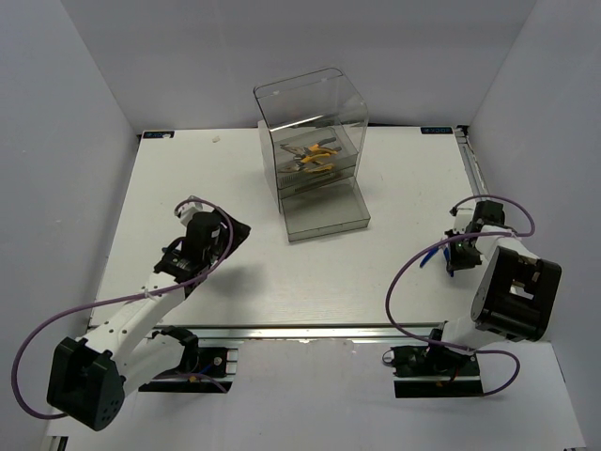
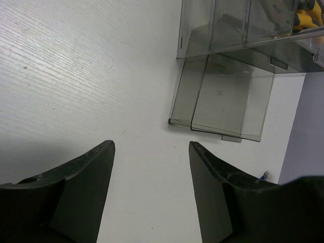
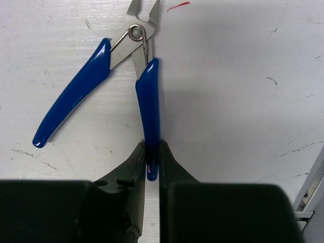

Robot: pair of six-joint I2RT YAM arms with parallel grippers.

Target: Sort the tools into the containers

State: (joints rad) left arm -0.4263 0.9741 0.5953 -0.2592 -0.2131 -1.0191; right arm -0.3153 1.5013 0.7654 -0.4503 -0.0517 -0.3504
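Note:
The clear smoky cabinet (image 1: 315,141) stands at the table's far middle, its lowest drawer (image 1: 326,212) pulled out; yellow-handled tools (image 1: 315,155) lie in an upper drawer. In the right wrist view my right gripper (image 3: 152,148) is shut on one handle of the blue-handled cutters (image 3: 96,71), which lie on the table with handles spread. In the top view the right gripper (image 1: 460,254) is at the right side, with a bit of the blue cutters (image 1: 429,255) showing. My left gripper (image 2: 152,147) is open and empty above bare table, the open drawer (image 2: 223,104) ahead of it. The hex keys are not visible.
White walls enclose the table on the left, back and right. A metal rail (image 1: 474,169) runs along the table's right edge. The arm bases and purple cables (image 1: 404,282) sit at the near edge.

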